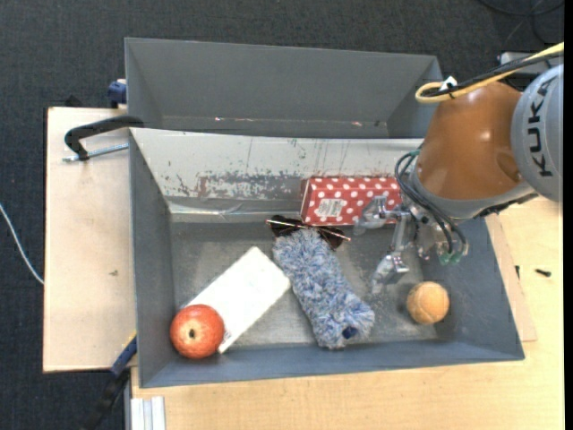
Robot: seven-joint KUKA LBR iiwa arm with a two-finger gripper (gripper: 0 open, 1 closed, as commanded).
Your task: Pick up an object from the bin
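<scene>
Small round orange ball (428, 303): front right corner of the bin floor, on its own, just right of the gripper and a little nearer the front wall. Apart from the gripper.

By size, down:
- Grey metal bin (269, 88): tall back wall, scuffed paint along the inner back face, bare floor on the right.
- Arm with rounded orange cover (466, 141): in from the right, over the bin's right rear part.
- White flat rectangular slab (242, 296): diagonal on the floor, left of centre, lower end touching the apple.
- Blue-grey shaggy cloth mitt (322, 289): centre, also diagonal, upper end just beside the slab's upper corner.
- Red box with white dots (345, 200): against the back wall, right of centre, white label on its face.
- Red apple (197, 331): front left corner.
- Dark sunglasses (309, 229): between dotted box and mitt, partly under the mitt's upper end.
- Gripper (387, 271): low over bare floor, between mitt and ball. Wide or narrow: cannot tell, metal parts overlap.
</scene>
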